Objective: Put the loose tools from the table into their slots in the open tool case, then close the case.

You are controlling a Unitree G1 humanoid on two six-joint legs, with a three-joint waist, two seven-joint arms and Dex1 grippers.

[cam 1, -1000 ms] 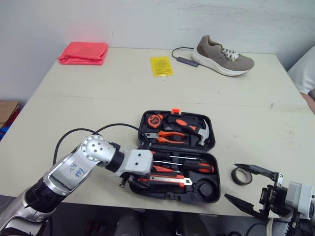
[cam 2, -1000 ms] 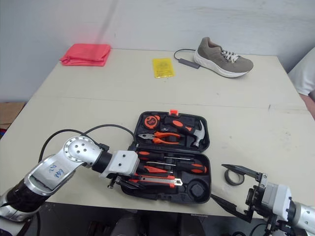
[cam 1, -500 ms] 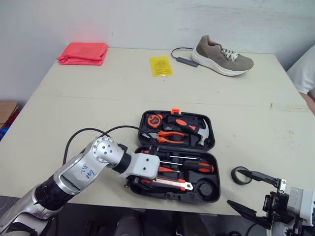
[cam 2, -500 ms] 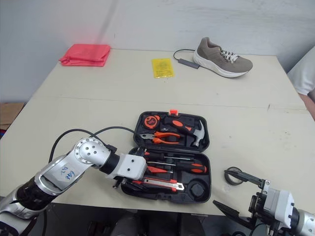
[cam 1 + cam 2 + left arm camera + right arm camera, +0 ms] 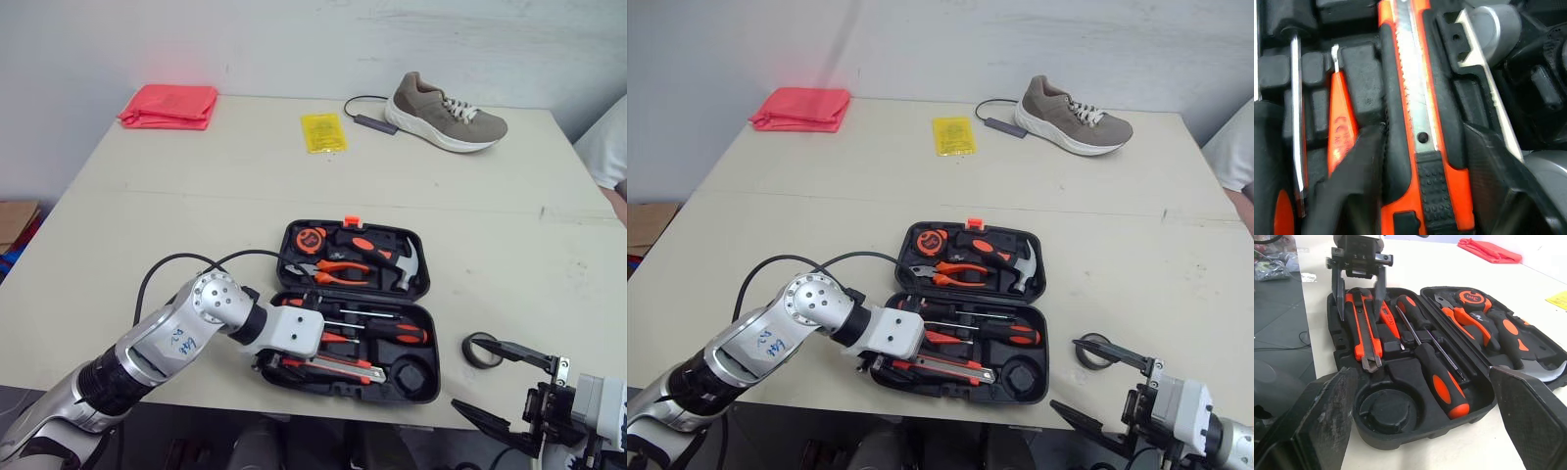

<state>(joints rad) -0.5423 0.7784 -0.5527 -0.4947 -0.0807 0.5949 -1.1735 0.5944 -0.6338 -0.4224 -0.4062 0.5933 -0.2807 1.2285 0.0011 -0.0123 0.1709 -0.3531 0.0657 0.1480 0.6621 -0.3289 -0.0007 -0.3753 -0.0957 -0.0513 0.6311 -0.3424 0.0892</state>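
The open black tool case (image 5: 434, 338) lies near the table's front edge, holding a hammer, pliers, a tape measure and screwdrivers. My left gripper (image 5: 279, 360) reaches into its front half. Its fingers (image 5: 1359, 176) sit loosely on both sides of the orange utility knife (image 5: 1418, 112), which lies along the front row with its tip over the round recess (image 5: 1388, 411). A black tape roll (image 5: 478, 350) rests on the table right of the case. My right gripper (image 5: 472, 372) hovers open just in front of the roll, holding nothing.
A beige shoe (image 5: 446, 113) with a cable and adapter (image 5: 370, 121), a yellow packet (image 5: 321, 131) and a folded red cloth (image 5: 167, 105) lie at the table's far side. A person's white sleeve (image 5: 602, 147) shows at the right edge.
My left gripper has lowered slightly at the front of the case, over the knife handle. My right gripper has barely moved.
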